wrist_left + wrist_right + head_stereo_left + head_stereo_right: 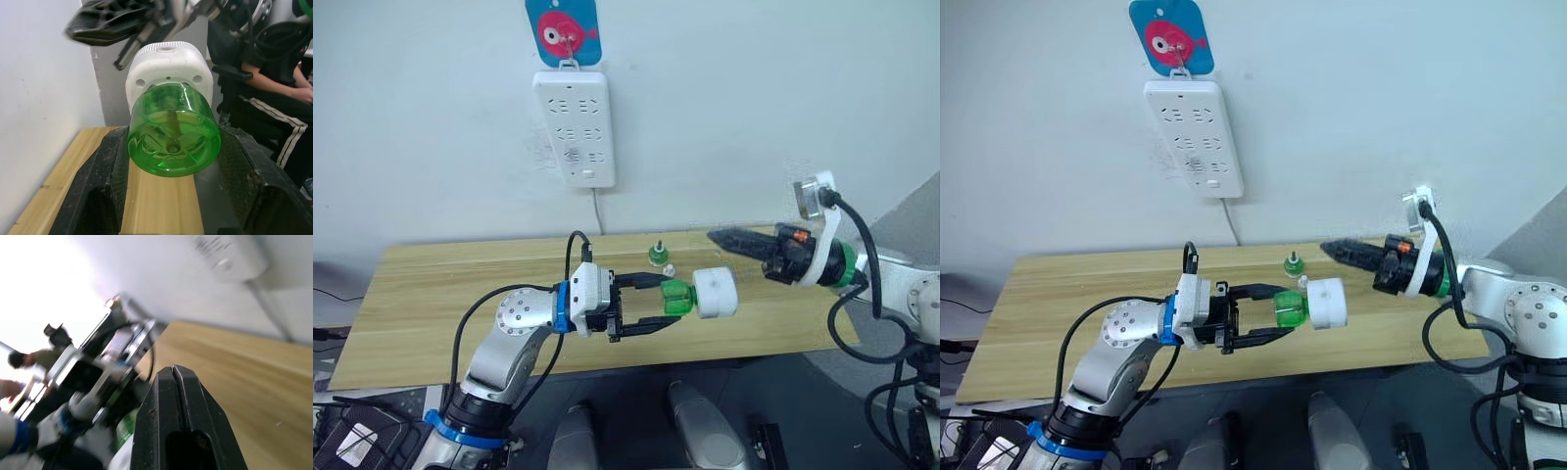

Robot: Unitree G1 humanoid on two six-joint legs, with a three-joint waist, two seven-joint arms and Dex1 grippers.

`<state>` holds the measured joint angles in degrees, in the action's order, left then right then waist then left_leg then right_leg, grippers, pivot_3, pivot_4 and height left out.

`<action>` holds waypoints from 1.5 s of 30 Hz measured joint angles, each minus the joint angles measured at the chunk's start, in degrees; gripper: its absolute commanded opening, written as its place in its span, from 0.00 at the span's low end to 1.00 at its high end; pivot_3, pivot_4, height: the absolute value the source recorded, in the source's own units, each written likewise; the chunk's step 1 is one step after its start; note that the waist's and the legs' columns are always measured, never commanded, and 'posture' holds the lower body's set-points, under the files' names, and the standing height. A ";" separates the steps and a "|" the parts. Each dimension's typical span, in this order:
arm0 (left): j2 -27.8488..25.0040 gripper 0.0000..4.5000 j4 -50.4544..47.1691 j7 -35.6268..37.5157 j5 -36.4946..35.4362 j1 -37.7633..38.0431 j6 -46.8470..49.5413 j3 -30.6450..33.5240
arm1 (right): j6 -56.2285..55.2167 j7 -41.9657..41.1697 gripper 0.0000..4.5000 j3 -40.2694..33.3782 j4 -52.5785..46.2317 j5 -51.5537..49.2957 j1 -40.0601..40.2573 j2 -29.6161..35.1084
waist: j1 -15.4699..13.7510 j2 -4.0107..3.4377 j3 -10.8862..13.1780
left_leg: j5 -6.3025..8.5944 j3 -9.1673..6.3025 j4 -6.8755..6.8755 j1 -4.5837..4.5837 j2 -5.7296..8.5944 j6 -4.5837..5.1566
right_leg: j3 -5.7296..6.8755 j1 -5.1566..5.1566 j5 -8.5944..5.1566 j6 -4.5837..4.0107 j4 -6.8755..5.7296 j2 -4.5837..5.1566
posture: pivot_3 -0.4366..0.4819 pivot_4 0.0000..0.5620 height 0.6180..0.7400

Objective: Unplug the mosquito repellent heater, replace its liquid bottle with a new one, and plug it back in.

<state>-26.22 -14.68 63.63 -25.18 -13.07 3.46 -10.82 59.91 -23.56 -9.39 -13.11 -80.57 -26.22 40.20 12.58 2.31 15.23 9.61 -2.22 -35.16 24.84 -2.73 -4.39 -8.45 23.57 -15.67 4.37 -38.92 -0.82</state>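
My left gripper (672, 300) is shut on a clear green liquid bottle (676, 297), held sideways above the wooden table's (440, 294) front part. The bottle's neck is seated in the white mosquito repellent heater (716, 293), which hangs off its far end. In the left wrist view the bottle's base (172, 132) sits between both fingers, with the heater (168, 66) behind it. My right gripper (717, 236) is shut and empty, hovering just above and right of the heater without touching it. Another small green bottle (657, 255) stands on the table behind, with a small white cap (669, 269) beside it.
A long white power strip (575, 127) hangs on the wall from a blue fish hook (564, 31), its cord dropping behind the table. A seated person in dark clothes (274, 98) is off to the side.
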 measured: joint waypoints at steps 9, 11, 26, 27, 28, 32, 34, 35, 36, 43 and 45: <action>0.43 0.52 -2.18 -2.04 -3.69 -1.24 4.63 0.50 | 3.00 -7.45 0.00 6.19 -4.82 8.42 7.79 2.12 | -0.07 -0.01 0.00 | 0.00 0.01 -0.02 0.00 0.00 0.00 | -0.02 0.00 0.00 0.00 -0.01 0.00 | 0.22 0.37 0.94; 0.67 0.52 -2.22 -2.89 -3.74 -1.97 4.76 1.22 | 4.15 -8.81 0.00 5.97 -6.50 7.14 8.15 2.77 | 0.03 -0.01 0.00 | 0.00 0.02 -0.03 -0.02 0.00 0.00 | -0.03 -0.01 0.00 0.00 -0.01 0.00 | 0.22 0.37 0.94; 0.95 0.52 3.36 -1.98 2.75 -2.27 -3.06 1.36 | 7.31 -7.57 0.00 2.27 -11.09 -6.71 8.44 5.82 | 0.08 -0.01 -0.03 | 0.00 0.02 -0.03 -0.02 0.01 0.00 | -0.04 -0.02 0.00 0.00 -0.02 0.00 | 0.21 0.36 0.94; 0.78 0.52 3.52 -1.60 3.11 -2.14 -4.09 1.29 | 7.33 -7.06 0.00 2.31 -10.66 -7.75 7.93 5.70 | 0.08 -0.01 -0.03 | 0.00 0.02 -0.03 -0.02 0.00 0.00 | -0.04 -0.02 0.00 0.00 -0.02 0.00 | 0.21 0.36 0.94; 0.61 0.52 3.63 -1.21 3.63 -1.96 -5.04 1.07 | 7.33 -6.56 0.00 2.31 -10.20 -8.78 7.38 5.71 | 0.08 -0.01 -0.03 | 0.00 0.02 -0.03 -0.02 0.01 0.00 | -0.04 -0.02 0.00 0.00 -0.02 0.00 | 0.21 0.36 0.94; 0.39 0.52 4.00 0.38 5.06 -1.14 -8.00 0.68 | 7.32 -4.40 0.00 2.33 -8.87 -12.01 6.89 5.75 | 0.02 -0.01 -0.04 | 0.00 0.01 -0.02 -0.01 0.01 0.00 | -0.03 -0.02 0.00 0.00 -0.01 0.00 | 0.22 0.35 0.94; 0.35 0.52 4.22 0.81 5.13 -1.06 -8.89 0.41 | 7.32 -3.06 0.00 2.48 -8.23 -13.48 6.38 5.75 | 0.04 -0.01 -0.04 | 0.00 0.02 -0.02 -0.01 0.00 0.00 | -0.03 -0.02 0.00 0.00 -0.01 0.00 | 0.22 0.36 0.94; 0.33 0.52 4.26 0.87 5.16 -1.06 -9.09 0.36 | 7.32 -2.44 0.00 2.56 -7.96 -13.83 6.03 5.74 | 0.05 -0.01 -0.04 | 0.00 0.02 -0.02 -0.01 0.00 0.00 | -0.04 -0.02 0.00 0.00 -0.01 0.00 | 0.22 0.36 0.94; 0.34 0.52 4.26 0.89 5.17 -1.05 -9.25 0.34 | 7.32 -2.08 0.00 2.66 -7.78 -14.15 5.80 5.74 | 0.06 -0.01 -0.04 | 0.00 0.02 -0.02 -0.01 0.00 0.00 | -0.04 -0.02 0.00 0.00 -0.01 0.00 | 0.22 0.36 0.94; -0.13 0.52 4.43 1.15 5.16 -1.11 -10.16 0.19 | 7.32 2.51 0.00 3.82 -5.42 -16.74 5.23 5.71 | 0.05 -0.01 -0.04 | 0.00 0.01 -0.02 -0.01 0.00 0.00 | -0.03 -0.02 0.00 0.00 -0.01 0.00 | 0.22 0.36 0.94; -0.27 0.52 4.43 1.80 5.15 -1.47 -10.43 0.01 | 7.33 4.02 0.00 4.03 -4.59 -17.55 5.23 5.56 | 0.04 -0.01 -0.04 | 0.00 0.02 -0.02 -0.01 0.00 0.00 | -0.04 -0.01 0.00 0.00 -0.01 0.00 | 0.22 0.37 0.94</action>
<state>-26.48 -10.26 65.42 -20.03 -14.54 -6.97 -10.81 67.23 -19.54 -5.36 -17.70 -98.13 -20.99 45.76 12.62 2.30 15.19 9.61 -2.20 -35.18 24.83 -2.73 -4.39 -8.49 23.55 -15.67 4.38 -38.94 -0.82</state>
